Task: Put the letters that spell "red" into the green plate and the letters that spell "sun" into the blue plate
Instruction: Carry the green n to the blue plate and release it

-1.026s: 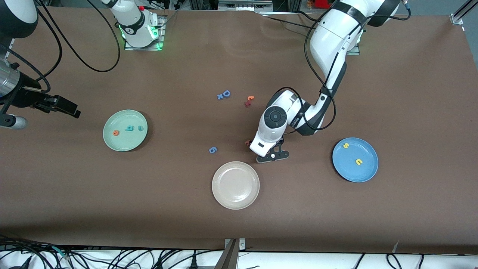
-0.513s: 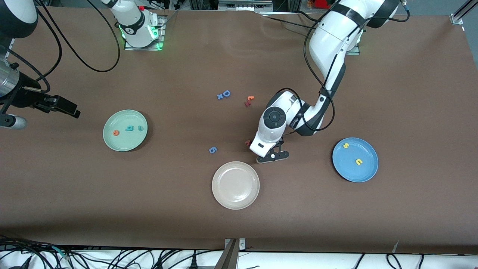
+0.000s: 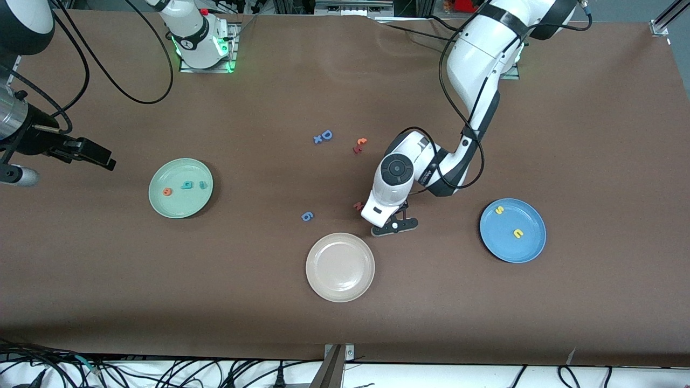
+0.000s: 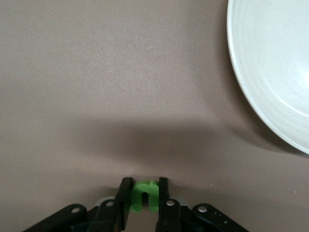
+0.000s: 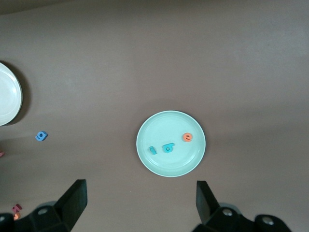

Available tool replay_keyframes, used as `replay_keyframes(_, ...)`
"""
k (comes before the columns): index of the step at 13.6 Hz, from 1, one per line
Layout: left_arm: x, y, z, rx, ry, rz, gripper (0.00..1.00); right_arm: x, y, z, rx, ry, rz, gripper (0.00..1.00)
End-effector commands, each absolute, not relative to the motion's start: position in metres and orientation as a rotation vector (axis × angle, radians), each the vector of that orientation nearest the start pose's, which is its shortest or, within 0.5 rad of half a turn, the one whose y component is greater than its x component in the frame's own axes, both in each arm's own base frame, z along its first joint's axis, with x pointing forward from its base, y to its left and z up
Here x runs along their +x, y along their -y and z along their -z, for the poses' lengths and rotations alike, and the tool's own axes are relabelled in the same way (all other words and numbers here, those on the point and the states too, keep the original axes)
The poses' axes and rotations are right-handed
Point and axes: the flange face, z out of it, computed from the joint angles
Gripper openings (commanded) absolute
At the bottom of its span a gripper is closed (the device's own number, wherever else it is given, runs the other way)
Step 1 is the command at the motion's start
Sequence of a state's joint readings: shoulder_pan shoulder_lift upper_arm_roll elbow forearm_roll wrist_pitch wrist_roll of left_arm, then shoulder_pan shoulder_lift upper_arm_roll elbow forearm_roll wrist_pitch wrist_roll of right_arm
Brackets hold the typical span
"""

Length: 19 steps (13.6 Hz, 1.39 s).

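Observation:
My left gripper (image 3: 394, 227) is down at the table beside the beige-white plate, shut on a green arch letter (image 4: 145, 195) that sits upright between its fingers (image 4: 125, 198). The blue plate (image 3: 527, 249) holds a yellow "s" (image 3: 499, 209) and a yellow arch (image 3: 518, 233). In the green plate (image 3: 172, 207) lie an orange "e" (image 3: 167, 191), a teal "d" (image 3: 186, 185) and a teal "r" (image 3: 202, 185). My right gripper (image 3: 99, 155) waits open, high over the right arm's end of the table. Its wrist view looks down on the green plate (image 5: 164, 125).
A beige-white plate (image 3: 323, 285) lies nearest the front camera. Loose letters lie mid-table: a blue "D" (image 3: 326, 134), a blue "g" (image 3: 306, 216), orange and red pieces (image 3: 359, 144), and a small red piece (image 3: 357, 205) beside the left hand.
The left gripper's fingers have closed onto the green arch letter. Neither arm has shifted noticeably.

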State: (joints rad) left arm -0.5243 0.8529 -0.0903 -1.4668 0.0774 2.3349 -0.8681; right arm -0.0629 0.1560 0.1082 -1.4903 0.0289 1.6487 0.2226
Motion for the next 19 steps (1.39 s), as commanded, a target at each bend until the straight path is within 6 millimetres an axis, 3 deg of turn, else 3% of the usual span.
replay_keyframes(1,0.594,0.409,-0.167,-3.122,0.359,0.046,0.06,0.599,-0.023,-0.584,-3.065,-0.293,0.010,1.00)
replay_keyframes(4,0.598,0.405,-0.172,-3.126,0.356,0.051,0.06,0.600,-0.023,-0.584,-3.064,-0.293,0.012,1.00)
replay_keyframes(6,0.607,0.394,-0.187,-3.119,0.335,0.044,0.06,0.600,-0.023,-0.584,-3.065,-0.293,0.010,1.00)
replay_keyframes(12,0.630,0.334,-0.243,-3.071,0.091,-0.123,0.06,0.600,-0.023,-0.584,-3.065,-0.293,0.010,1.00)
replay_keyframes(16,0.638,0.295,-0.257,-3.048,-0.106,-0.216,0.06,0.600,-0.024,-0.583,-3.065,-0.286,0.008,1.00)
replay_keyframes(19,0.648,0.247,-0.268,-3.025,-0.293,-0.313,0.06,0.600,-0.023,-0.583,-3.066,-0.284,0.008,1.00)
